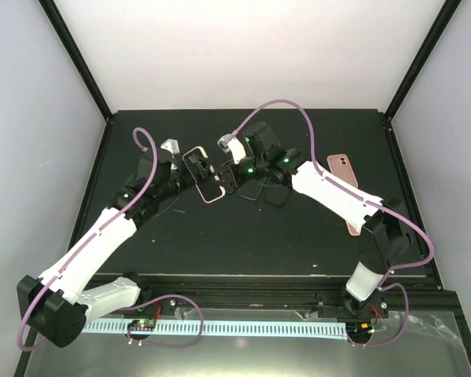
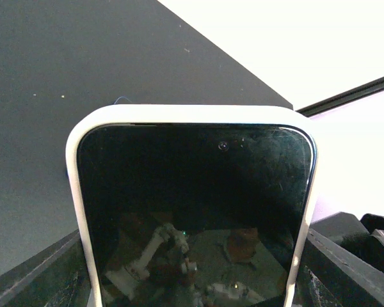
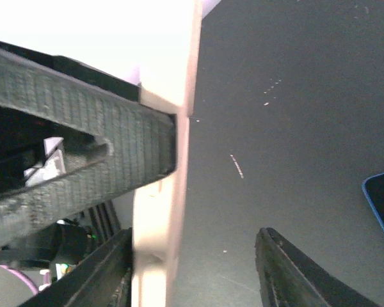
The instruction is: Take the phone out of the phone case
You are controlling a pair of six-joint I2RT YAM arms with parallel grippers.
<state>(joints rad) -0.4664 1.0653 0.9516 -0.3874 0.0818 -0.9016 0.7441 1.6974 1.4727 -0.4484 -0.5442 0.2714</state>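
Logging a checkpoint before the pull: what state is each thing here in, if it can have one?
phone: screen dark, seated in the phone case.
phone case: on the phone, clamped by its sides.
left gripper: shut on the phone case.
right gripper: open, one finger against the phone case's edge.
pink phone: lying back up on the table, partly hidden by the right arm.
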